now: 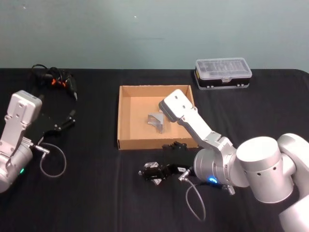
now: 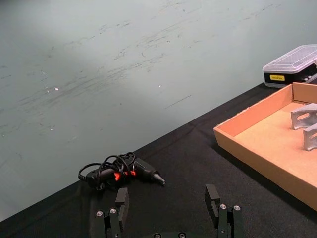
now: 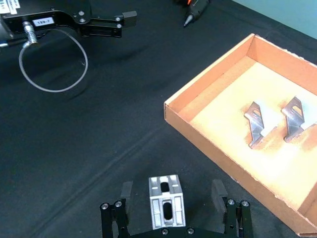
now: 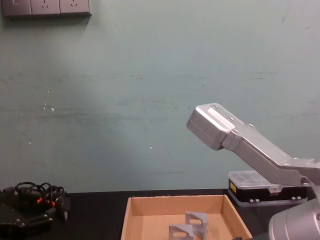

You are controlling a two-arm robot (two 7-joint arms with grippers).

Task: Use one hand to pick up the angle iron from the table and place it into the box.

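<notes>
A silver angle iron (image 3: 167,202) rests on the black table (image 3: 89,148) between the fingers of my right gripper (image 3: 172,192), which stands open with a gap on each side of the iron. In the head view this gripper (image 1: 153,174) sits just in front of the tan box (image 1: 126,116). Two more angle irons (image 3: 258,124) (image 3: 295,116) lie inside the box (image 3: 208,94). My left gripper (image 2: 167,201) is open and holds nothing, parked at the table's left (image 1: 67,121).
A black glue gun with a tangled cord (image 1: 55,77) lies at the back left. A black case with a clear lid (image 1: 223,72) stands behind the box to the right. A loop of grey cable (image 1: 52,162) hangs by the left arm.
</notes>
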